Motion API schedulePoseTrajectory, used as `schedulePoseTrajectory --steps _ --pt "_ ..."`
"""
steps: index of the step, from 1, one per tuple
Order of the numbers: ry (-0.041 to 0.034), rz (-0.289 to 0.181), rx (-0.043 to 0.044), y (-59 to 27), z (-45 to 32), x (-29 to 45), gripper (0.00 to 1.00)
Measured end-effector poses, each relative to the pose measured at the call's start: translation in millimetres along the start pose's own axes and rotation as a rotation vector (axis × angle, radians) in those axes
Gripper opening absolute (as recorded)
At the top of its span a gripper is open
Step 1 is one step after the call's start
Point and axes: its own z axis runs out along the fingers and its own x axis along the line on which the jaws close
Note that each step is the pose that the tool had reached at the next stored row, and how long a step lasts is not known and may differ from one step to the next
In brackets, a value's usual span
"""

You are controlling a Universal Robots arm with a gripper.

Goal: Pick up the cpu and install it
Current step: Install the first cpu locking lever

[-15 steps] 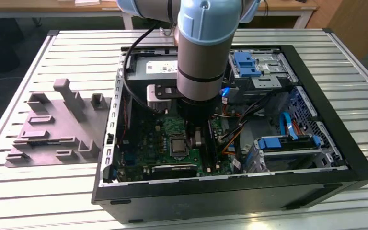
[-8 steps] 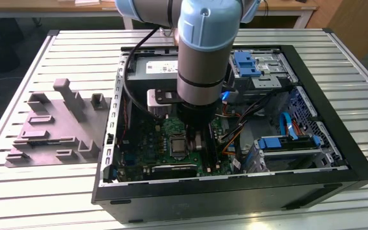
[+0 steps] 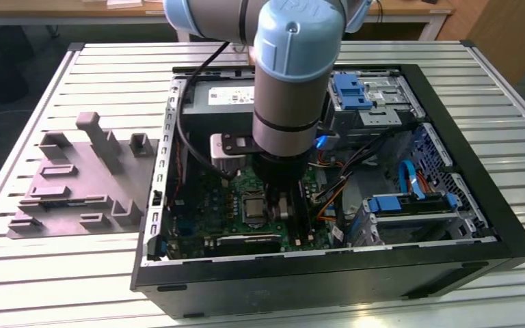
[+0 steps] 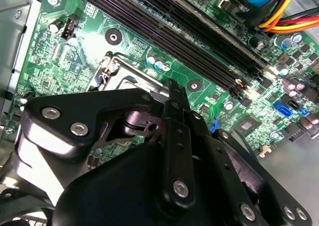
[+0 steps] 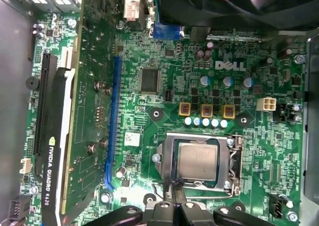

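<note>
The cpu [image 5: 198, 161], a pale silvery square chip, lies flat inside the dark metal-framed socket [image 5: 234, 166] on the green motherboard [image 5: 149, 52]. In the first wrist view my gripper [image 5: 173, 188] hangs just off the socket's edge. Its black fingers [image 5: 166, 210] are pressed together and shut, with nothing between them. In the second wrist view the gripper [image 4: 169, 86] points at the socket frame [image 4: 117, 69] and hides the chip. In the exterior view the gripper [image 3: 281, 205] reaches down into the open computer case [image 3: 481, 205], beside the socket [image 3: 253, 207].
A grey plastic tray [image 3: 71, 184] with upright blocks lies at the exterior view's left, outside the case. Inside the case are a grey power supply [image 3: 221, 99], blue drive brackets [image 3: 399, 201], memory slots [image 4: 199, 32], orange and yellow cables [image 4: 284, 12], an expansion card [image 5: 52, 136] and a fan [image 5: 234, 7].
</note>
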Motion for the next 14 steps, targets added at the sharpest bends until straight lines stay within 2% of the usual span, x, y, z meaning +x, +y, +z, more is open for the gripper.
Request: schedulePoseTrajectory --steps 4,14 --pt "0.0001 -0.002 0.0001 -0.1 2.9 0.0 0.11" --pt "0.0001 -0.004 0.0003 -0.2 3.8 -0.1 0.11"
